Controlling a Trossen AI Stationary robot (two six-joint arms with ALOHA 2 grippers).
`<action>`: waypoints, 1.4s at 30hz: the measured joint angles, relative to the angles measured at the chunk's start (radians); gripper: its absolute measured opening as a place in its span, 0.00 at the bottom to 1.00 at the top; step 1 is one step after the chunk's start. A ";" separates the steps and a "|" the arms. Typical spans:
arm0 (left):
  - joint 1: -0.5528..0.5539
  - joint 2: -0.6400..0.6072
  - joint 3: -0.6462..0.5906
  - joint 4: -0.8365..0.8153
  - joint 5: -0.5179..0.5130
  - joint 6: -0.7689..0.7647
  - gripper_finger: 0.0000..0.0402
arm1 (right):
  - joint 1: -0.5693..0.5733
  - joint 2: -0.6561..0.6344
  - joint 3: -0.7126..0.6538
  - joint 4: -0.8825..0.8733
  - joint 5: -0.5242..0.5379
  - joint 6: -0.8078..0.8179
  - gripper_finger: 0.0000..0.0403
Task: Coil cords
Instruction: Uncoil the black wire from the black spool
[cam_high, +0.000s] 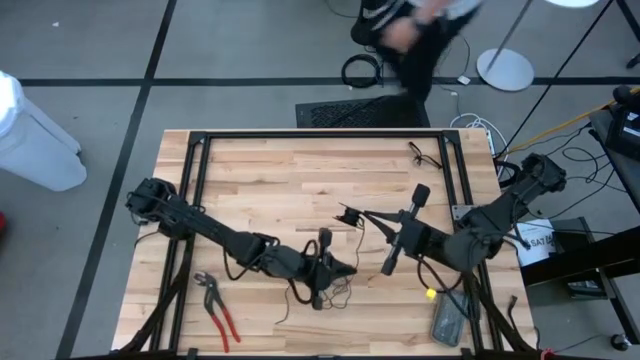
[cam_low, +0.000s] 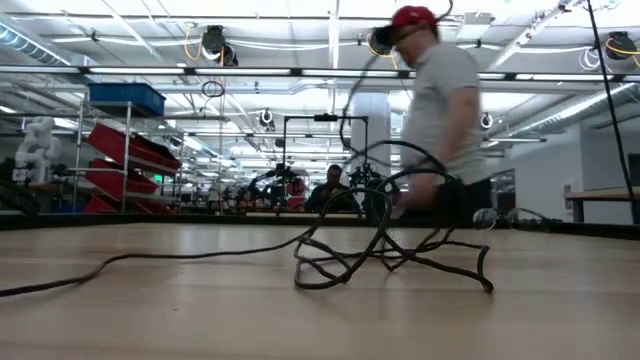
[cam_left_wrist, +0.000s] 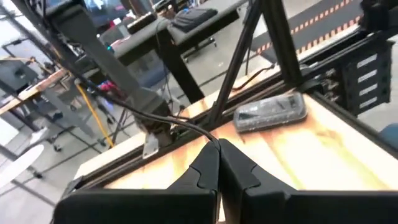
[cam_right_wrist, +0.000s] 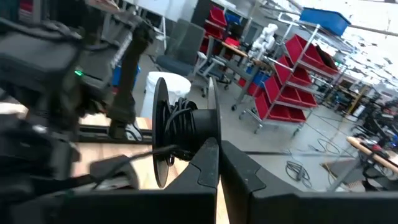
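Note:
The cord is a thin black wire wound partly on a small dark two-disc spool (cam_right_wrist: 180, 127). My right gripper (cam_right_wrist: 214, 149) is shut on this spool above the table's middle (cam_high: 348, 212). From the spool the cord drops to my left gripper (cam_left_wrist: 217, 149), which is shut on it near the front middle (cam_high: 340, 268). The slack lies in loose tangled loops (cam_low: 385, 250) on the wood below, with a tail (cam_low: 100, 265) trailing off. Neither gripper shows in the low view. My left gripper pinches a single strand of the cord (cam_left_wrist: 210, 138) between its two fingertips. The fingers come about level from the table's left. The strand runs off from the tips in a clean line, clear of the table. My right gripper pinches the spool at its edge (cam_right_wrist: 206, 134) with its fingertips, which hide the exact spot. The fingers come level from the table's right. The spool is lifted clear of the table, discs on edge, and a strand (cam_right_wrist: 134, 158) leaves it toward the left arm.
Red-handled pliers (cam_high: 218, 312) lie at the front left. A grey case (cam_high: 447, 318) lies at the front right. Another small black cord (cam_high: 425, 155) lies at the far right. A person (cam_low: 440, 120) moves behind the far edge.

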 joint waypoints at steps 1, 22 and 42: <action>0.004 -0.002 0.000 -0.014 -0.001 0.000 0.01 | 0.007 0.000 0.006 0.001 0.000 -0.002 0.00; 0.045 -0.068 0.000 -0.275 -0.252 -0.008 0.01 | 0.127 0.000 0.056 0.026 -0.001 -0.018 0.00; 0.014 -0.271 0.000 -0.703 -0.342 -0.284 0.06 | 0.156 -0.003 0.057 0.071 -0.001 -0.078 0.00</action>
